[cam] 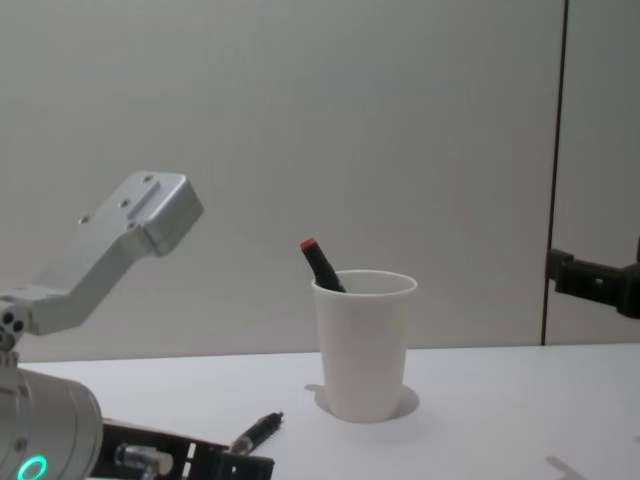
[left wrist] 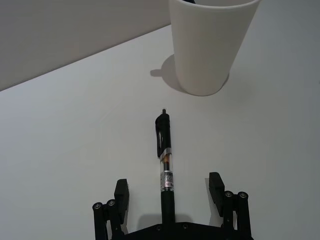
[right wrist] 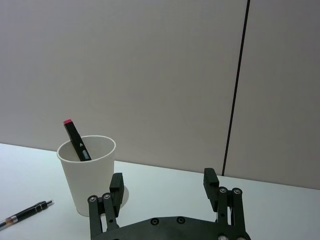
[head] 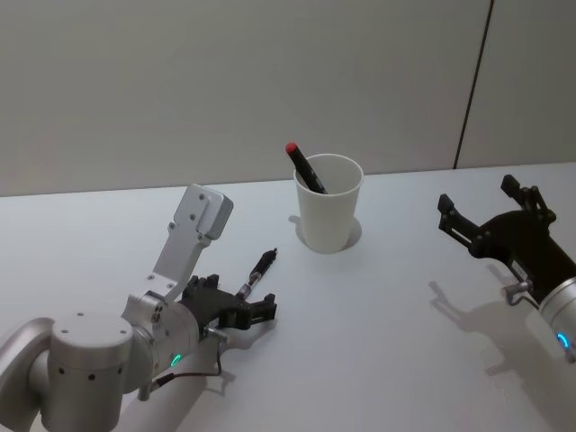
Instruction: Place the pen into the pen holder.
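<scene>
Currently, at 7 o'clock from the white paper cup [head: 328,214], our left gripper [head: 239,311] sits spread wide around the black pen [head: 257,274] lying flat, untouched; at 3 o'clock our right gripper [head: 478,196] hangs open, empty.

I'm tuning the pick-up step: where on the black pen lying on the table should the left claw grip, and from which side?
Probably the clear labelled mid-barrel of the pen, from above. It lies flat on the table, lengthwise between the fingers of the open left claw, so closing across the barrel should pinch it squarely, clip end toward the pen holder. The right claw hovers open at right.
</scene>
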